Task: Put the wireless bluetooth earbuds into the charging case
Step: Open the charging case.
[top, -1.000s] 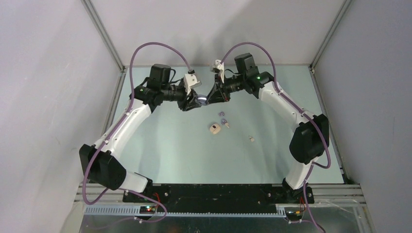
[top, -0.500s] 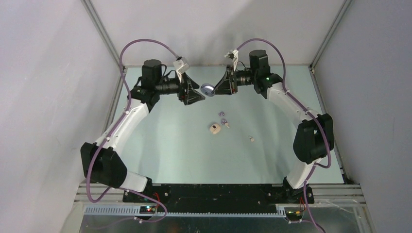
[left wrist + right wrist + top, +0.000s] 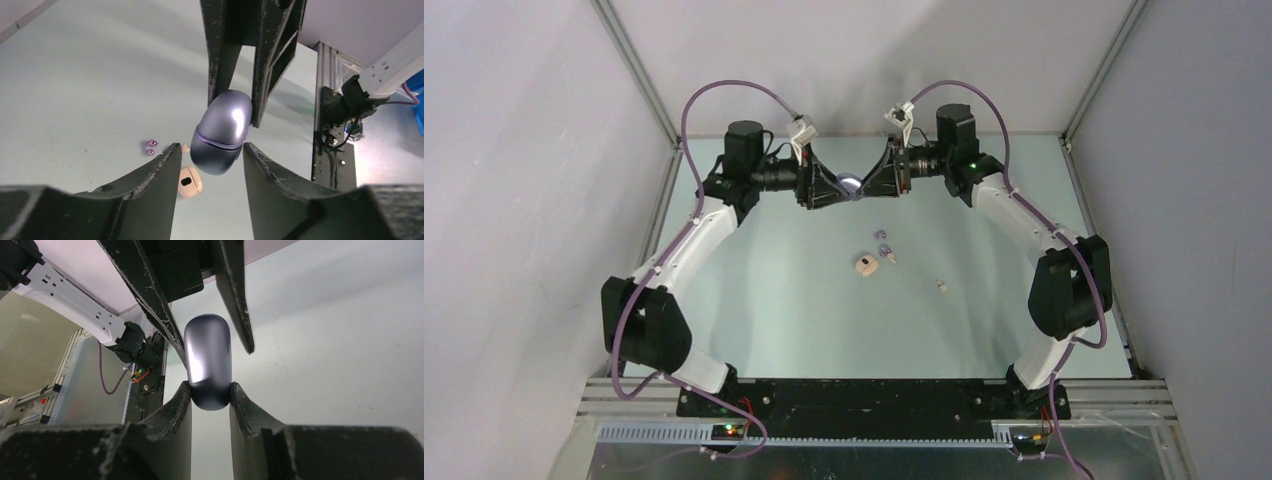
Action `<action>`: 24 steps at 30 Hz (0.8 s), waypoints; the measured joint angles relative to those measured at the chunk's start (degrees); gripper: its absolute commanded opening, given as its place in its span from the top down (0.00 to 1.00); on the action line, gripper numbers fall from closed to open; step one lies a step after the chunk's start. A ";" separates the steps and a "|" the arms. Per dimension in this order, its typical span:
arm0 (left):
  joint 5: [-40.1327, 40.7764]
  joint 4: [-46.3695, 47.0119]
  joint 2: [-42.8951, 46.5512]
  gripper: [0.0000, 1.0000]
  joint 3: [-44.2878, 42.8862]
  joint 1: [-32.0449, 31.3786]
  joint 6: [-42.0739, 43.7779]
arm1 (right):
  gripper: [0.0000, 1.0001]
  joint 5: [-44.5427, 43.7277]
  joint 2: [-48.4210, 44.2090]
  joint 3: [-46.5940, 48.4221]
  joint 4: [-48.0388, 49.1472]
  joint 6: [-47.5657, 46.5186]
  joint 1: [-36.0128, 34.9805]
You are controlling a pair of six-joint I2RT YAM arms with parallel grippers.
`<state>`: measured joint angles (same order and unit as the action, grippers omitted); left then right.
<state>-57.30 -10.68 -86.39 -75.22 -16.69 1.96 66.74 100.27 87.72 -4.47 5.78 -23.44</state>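
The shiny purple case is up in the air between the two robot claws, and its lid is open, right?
No, its lid is shut. The left wrist view shows the purple case closed, just a thin seam around it. It is indeed in the air between the left gripper and the right gripper.

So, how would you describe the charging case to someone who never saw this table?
Look above the far middle of the table. There the right pincer holds the charging case in the air: a glossy lavender capsule with a seam around it. The purple earbuds and the cream rounded object lie on the table instead.
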 measured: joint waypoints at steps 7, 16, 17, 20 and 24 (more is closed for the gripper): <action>-2.01 -0.37 -0.39 0.68 -0.98 -0.07 -0.50 | 0.96 -0.33 -0.04 -0.13 0.22 -0.09 0.02; -3.43 -0.81 -1.44 0.99 -1.84 0.11 -0.52 | 0.64 -0.90 -0.11 -0.17 -0.11 -0.55 0.00; -3.48 -0.81 -1.53 1.00 -1.86 0.11 -0.52 | 0.59 -0.96 -0.11 -0.17 -0.22 -0.50 0.00; -3.50 -0.74 -1.70 1.00 -1.90 0.11 -0.50 | 0.56 -1.66 -0.11 -0.17 -0.44 -0.04 -0.20; -4.17 -0.59 -1.79 1.00 -2.16 -0.02 -0.48 | 0.55 -2.89 -0.11 -0.20 -0.15 1.22 -0.44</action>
<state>-61.47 -11.27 -88.18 -77.38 -16.71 1.48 63.86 100.16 87.53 -4.62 7.01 -23.88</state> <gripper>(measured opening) 0.374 0.447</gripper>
